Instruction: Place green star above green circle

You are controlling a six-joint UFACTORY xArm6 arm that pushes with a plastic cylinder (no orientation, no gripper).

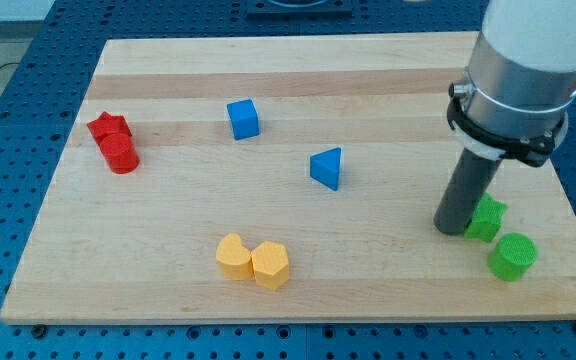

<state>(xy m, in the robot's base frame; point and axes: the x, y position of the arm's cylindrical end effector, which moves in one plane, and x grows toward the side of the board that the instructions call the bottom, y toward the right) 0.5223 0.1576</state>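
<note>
**Green star at tip, not yet clearly above circle**

Green star [487, 217] sits touching my tip [452, 229], on its 3 o'clock side, partly hidden by the rod. Green circle [512, 256] is just beside the star, at about its 5 o'clock, near the board's [298, 60] lower right corner.

Step in hand, my read: positioning the star relative to the circle. Star is already higher in the view than the circle but offset toward the view's left. Next move probably calls for a short nudge toward 3 o'clock to line it up straight over the circle. Contact from the star's 9 o'clock side fits that. Keep the push off the circle, and mind the board edge nearby.

No gripper here, just a rod, so no jaw state to report.

Containers: none visible, nothing held in anything.

Others well apart:
- blue cube [243, 118]
- blue triangle [327, 167]
- two red blocks [115, 142], touching
- two yellow blocks [253, 260], touching
</note>
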